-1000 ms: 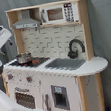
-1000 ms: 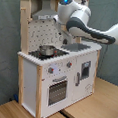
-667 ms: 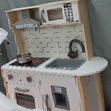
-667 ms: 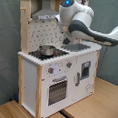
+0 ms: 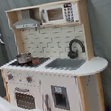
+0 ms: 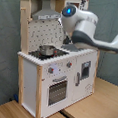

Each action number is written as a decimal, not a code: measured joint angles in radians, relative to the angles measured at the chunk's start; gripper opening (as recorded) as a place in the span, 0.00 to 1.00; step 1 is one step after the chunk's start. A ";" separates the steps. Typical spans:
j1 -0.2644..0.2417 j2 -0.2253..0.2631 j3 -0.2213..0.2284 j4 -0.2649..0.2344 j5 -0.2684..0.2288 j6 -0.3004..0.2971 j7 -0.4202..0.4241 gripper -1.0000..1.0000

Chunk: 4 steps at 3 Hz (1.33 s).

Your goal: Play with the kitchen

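Grey curtain behind, wooden tabletop (image 6: 99,105) below. Kitchen (image 5: 53,67) stands upright on tabletop in both exterior views, white body with light-wood frame. White robot arm (image 6: 89,32) crosses in front of upper part in second exterior view, blue-lit joint near grey hood (image 6: 46,15). Microwave (image 5: 59,13) on top shelf. Black faucet (image 5: 75,47) beside sink (image 5: 66,63). Metal pot (image 5: 24,58) on stove. Pincer hidden behind arm; cannot tell opening.

arm (image 6: 89,31) | we see glossy white rounded shells; grey-black joint bands | one joint cap glowing blue (image 6: 68,11)
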 joint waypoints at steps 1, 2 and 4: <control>0.038 -0.057 0.004 -0.014 -0.083 -0.031 0.022 1.00; 0.055 -0.133 0.004 -0.028 -0.146 -0.043 0.033 1.00; 0.059 -0.319 0.004 -0.042 -0.275 -0.035 0.026 1.00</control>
